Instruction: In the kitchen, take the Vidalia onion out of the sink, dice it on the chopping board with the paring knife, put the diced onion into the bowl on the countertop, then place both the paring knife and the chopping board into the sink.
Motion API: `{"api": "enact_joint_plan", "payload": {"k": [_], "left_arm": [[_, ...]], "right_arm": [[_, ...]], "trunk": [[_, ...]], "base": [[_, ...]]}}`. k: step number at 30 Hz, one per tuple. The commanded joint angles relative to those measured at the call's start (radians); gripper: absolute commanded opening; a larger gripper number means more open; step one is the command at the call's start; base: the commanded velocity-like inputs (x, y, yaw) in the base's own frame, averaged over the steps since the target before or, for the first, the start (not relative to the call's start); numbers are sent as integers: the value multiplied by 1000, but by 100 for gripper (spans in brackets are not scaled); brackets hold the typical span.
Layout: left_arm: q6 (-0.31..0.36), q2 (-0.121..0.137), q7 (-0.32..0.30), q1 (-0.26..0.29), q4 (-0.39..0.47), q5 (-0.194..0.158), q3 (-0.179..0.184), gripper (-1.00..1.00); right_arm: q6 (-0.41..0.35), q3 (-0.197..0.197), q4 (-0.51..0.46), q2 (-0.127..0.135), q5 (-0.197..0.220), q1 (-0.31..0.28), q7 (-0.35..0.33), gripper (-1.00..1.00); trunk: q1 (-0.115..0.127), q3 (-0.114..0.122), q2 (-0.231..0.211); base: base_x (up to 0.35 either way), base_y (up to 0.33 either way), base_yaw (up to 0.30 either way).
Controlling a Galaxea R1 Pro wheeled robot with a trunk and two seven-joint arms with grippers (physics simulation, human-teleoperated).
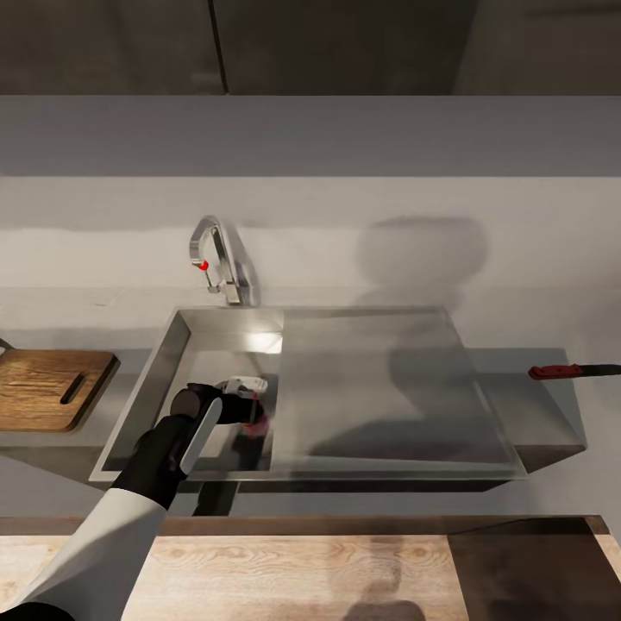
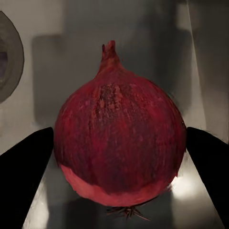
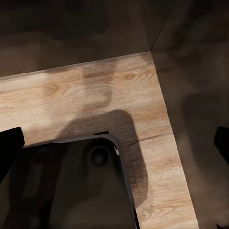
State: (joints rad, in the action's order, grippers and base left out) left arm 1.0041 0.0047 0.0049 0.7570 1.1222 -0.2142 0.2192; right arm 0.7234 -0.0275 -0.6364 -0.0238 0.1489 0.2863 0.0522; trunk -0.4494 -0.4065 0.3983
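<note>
Now the left gripper (image 2: 114, 157) is down in the grey rectangular sink (image 1: 164, 362), its dark fingers (image 2: 24, 167) spread either side of the round dark-red Vidalia onion (image 2: 119, 143).

The fingers sit just at the onion's flanks; whether they press it, I cannot tell. Left on the long grey matte countertop (image 1: 517, 241) lies the brown wooden chopping board (image 1: 43, 388); far right lies the red-handled paring knife (image 1: 569, 372). The right gripper (image 3: 114, 143) hangs open above pale wood-grain flooring (image 3: 71, 95).

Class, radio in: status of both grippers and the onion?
Left gripper down in grey sink, fingers flanking dark-red round onion, contact unclear. Right gripper fingers apart over wood floor. Nothing obstructing.
</note>
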Motion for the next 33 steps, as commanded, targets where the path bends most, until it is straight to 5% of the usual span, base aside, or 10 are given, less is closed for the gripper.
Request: {"api": "enact_joint_plan", "payload": {"k": [1,33], "left_arm": [[4,0,0,1,2,-1,1,-100],[14,7,0,1,206,-3,0,-100]], "right_arm": [[1,-2,-2,-1,1,1,0,100],[1,-2,-2,-1,1,1,0,100]], "trunk": [[-1,-1,2],[-1,44,2]], "base": [[2,0,0],[0,0,0]]}}
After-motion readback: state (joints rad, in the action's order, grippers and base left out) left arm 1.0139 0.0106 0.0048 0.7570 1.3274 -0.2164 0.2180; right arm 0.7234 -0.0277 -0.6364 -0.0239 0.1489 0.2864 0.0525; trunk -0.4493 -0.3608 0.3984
